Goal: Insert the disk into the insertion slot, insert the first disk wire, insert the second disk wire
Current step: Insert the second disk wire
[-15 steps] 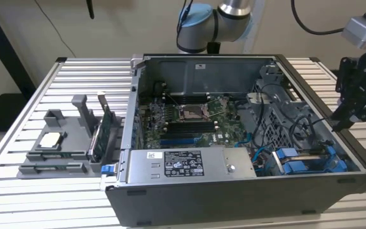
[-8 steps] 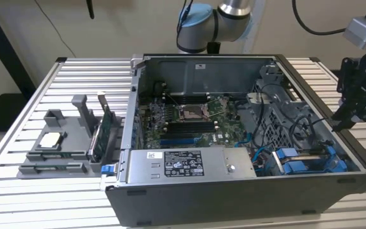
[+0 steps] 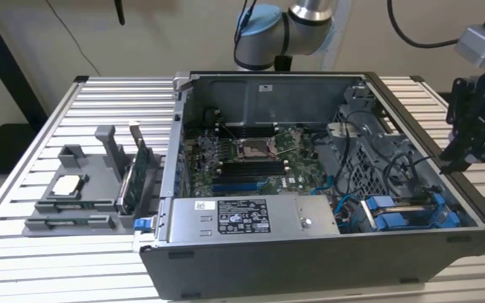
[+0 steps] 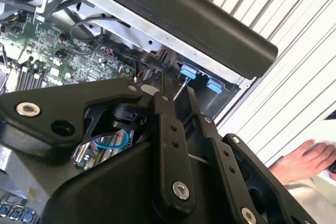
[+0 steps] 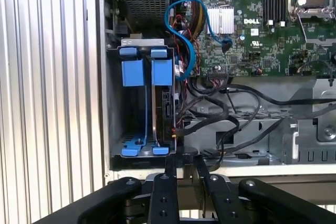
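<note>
2 blue carriers (image 5: 132, 72) in cage (image 5: 142, 42), disk (image 5: 166, 111) w/ blk cables (image 5: 212, 109) alongside; pincer (image 5: 185, 157) slightly apart, empty, nr case rim (image 5: 236, 170).

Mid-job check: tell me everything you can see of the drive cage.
The drive cage is a grey metal bay in the case's corner, at the exterior view's lower right. Two bright blue plastic carriers sit side by side inside: the carrier nearer the cables shows a drive's dark edge, the outer carrier looks empty. A blue cable passes alongside. The gripper hangs apart from it.
</note>
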You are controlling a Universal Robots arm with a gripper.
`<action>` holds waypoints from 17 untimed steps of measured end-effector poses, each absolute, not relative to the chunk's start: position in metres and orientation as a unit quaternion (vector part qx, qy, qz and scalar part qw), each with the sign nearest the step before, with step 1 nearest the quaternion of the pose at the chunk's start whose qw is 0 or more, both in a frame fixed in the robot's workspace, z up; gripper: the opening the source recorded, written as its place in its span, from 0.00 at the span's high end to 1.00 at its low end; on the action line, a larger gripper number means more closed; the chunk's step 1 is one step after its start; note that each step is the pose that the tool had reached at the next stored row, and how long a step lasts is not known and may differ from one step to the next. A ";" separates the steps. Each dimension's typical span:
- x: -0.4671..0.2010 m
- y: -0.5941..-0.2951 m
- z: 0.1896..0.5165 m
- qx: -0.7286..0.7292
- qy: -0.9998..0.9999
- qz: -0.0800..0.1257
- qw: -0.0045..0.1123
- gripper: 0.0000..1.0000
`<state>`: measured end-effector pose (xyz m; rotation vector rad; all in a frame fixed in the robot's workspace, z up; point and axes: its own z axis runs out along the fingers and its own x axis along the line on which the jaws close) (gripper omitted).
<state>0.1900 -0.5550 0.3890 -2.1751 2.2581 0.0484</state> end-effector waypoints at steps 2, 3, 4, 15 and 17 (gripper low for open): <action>0.191 -0.555 0.387 -0.693 0.721 0.016 0.003 0.73; 0.191 -0.555 0.387 -0.692 0.722 0.016 0.003 0.73; 0.191 -0.555 0.386 -0.690 0.723 0.016 0.003 0.73; 0.193 -0.555 0.377 -0.675 0.737 0.023 0.011 0.73; 0.193 -0.555 0.377 -0.674 0.738 0.027 0.014 0.75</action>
